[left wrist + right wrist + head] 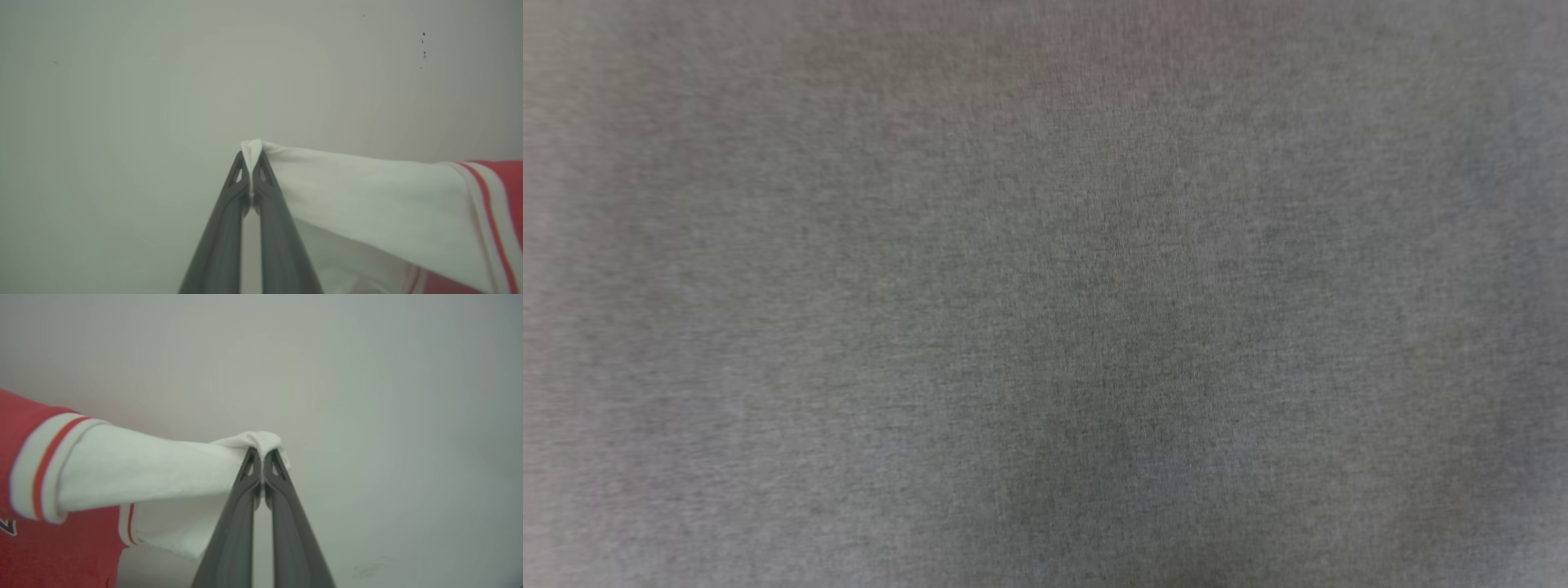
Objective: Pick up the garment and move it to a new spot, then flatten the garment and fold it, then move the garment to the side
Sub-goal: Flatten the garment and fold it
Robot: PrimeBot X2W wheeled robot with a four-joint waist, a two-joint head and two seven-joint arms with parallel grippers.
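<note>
- Head view: a blurred grey surface (1045, 327) with a faint pink tinge along the far edge. I cannot tell what it is.
- Left wrist view: the left gripper (251, 156) has its two dark fingers pressed together, pinching a fold of the shirt (367, 192) at the very tips. The fabric caught there is a white sleeve (335, 179), which runs off to the right of this view. It ends in red-white trim (486, 212), with the red body at the right edge. A pale surface (163, 81) lies behind, with a few dark specks (423, 45) far right.
- Right wrist view: the right gripper (261, 455) is likewise clamped shut on a bunched edge of the other white sleeve (143, 465). That sleeve stretches to the left of this view, past striped trim, to the red body at near left. A scrap of dark print (7, 527) shows there at the edge.
</note>
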